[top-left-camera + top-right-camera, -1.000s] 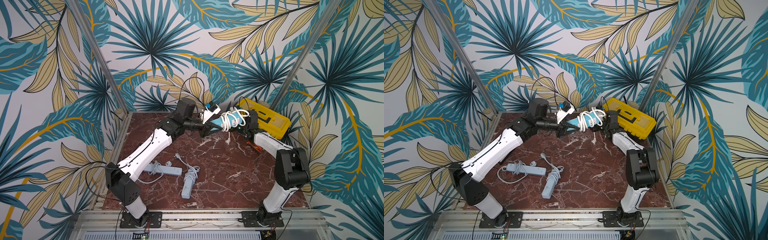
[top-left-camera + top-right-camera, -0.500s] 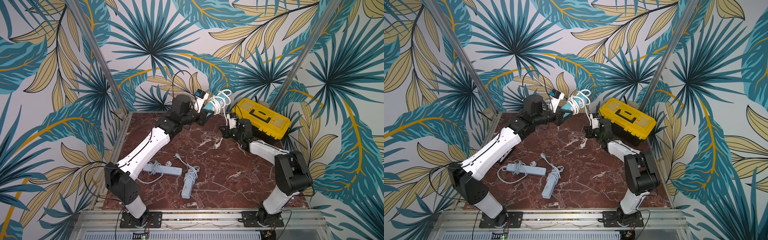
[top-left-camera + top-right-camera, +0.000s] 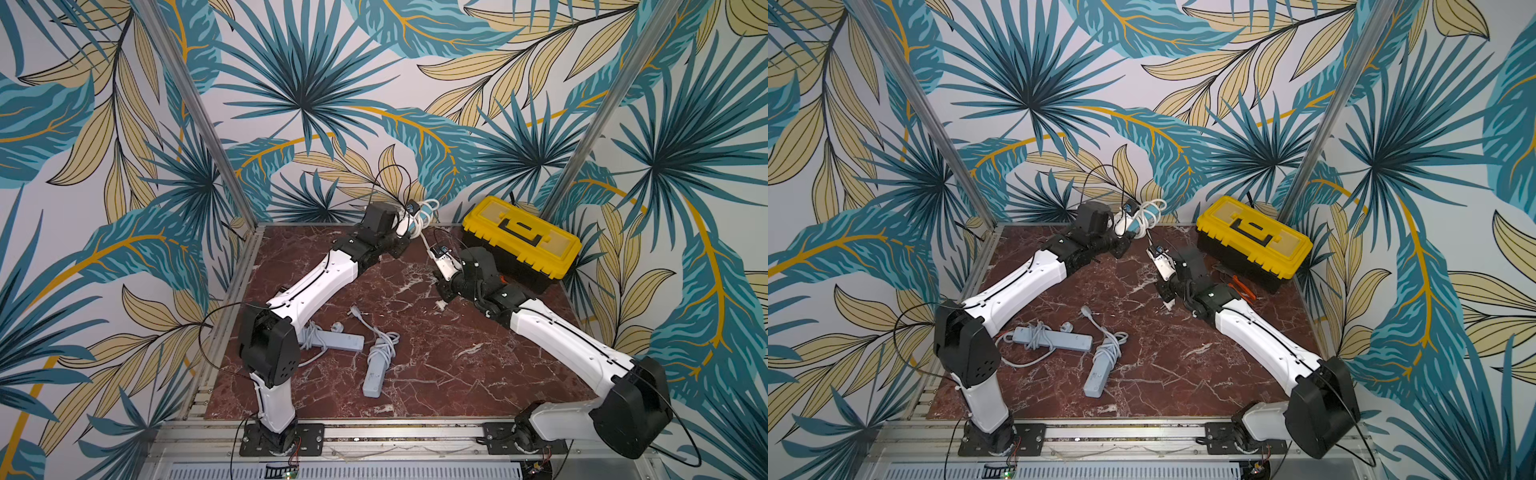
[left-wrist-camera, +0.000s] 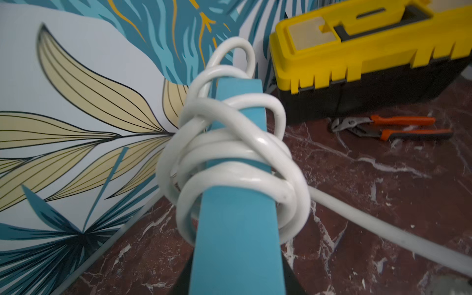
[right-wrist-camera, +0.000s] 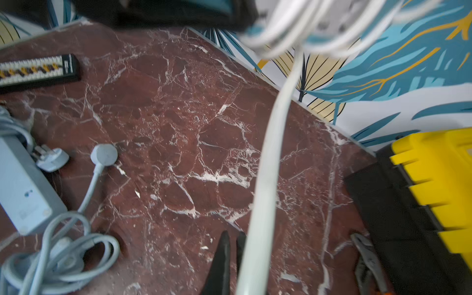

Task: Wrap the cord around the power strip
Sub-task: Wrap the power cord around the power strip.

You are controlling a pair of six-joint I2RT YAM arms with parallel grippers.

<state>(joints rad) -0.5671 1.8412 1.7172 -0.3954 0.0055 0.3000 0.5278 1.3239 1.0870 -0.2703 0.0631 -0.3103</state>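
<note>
While the left gripper [image 3: 402,232] clamps the teal plastic power strip [image 4: 237,242] aloft at the back, thick white cord [image 4: 229,153] loops it several times. One straight tail [image 5: 270,153] hangs unwrapped beside the right gripper [image 5: 233,236], jaws closed.

So the blue power strip [image 4: 235,229] sits tilted, lifted clear of the tabletop [image 3: 436,374] up at the far end. The thick white cord [image 4: 229,158] is looped round its middle in several loose, crisscrossing turns. One straight length runs off the coils, still unwrapped.
</note>
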